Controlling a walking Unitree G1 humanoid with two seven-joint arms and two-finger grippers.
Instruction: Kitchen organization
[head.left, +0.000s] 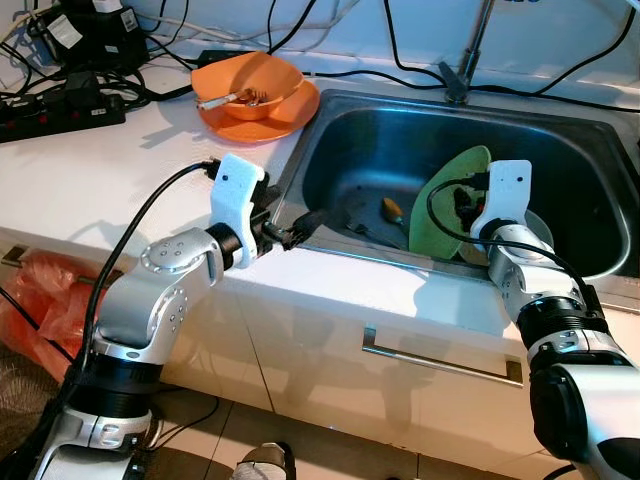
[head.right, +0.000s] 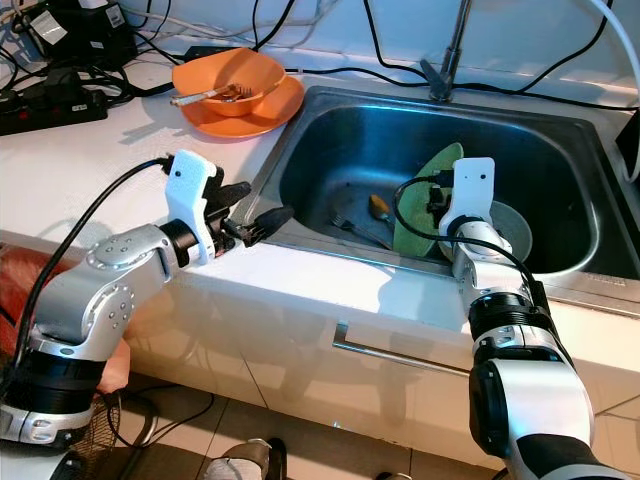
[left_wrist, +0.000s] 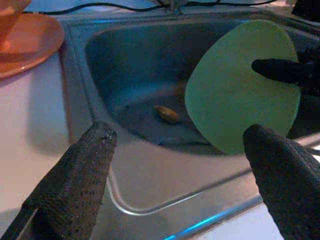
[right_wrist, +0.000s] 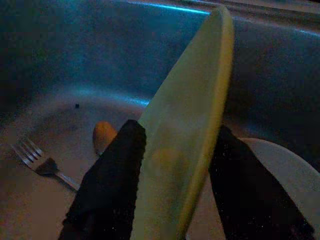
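Head views: one steel sink (head.left: 560, 150) holds one green plate (head.left: 440, 215), one fork (head.right: 345, 226), one grey dish (head.right: 512, 228). One orange bowl (head.left: 250, 85) sits on one orange plate (head.left: 290, 115). Left wrist: left gripper (left_wrist: 177, 172) gapes, empty. Right wrist: right gripper (right_wrist: 175, 175) pinches the tilted green plate

My right gripper (right_wrist: 172, 192) pinched the tilted green plate (head.left: 447, 203), whose lower edge ran out of frame. Beyond my fingers, a pale dish (right_wrist: 280, 170) was half covered. The small orange item (right_wrist: 102, 135) near the fork (right_wrist: 37, 157) was too dim to identify.
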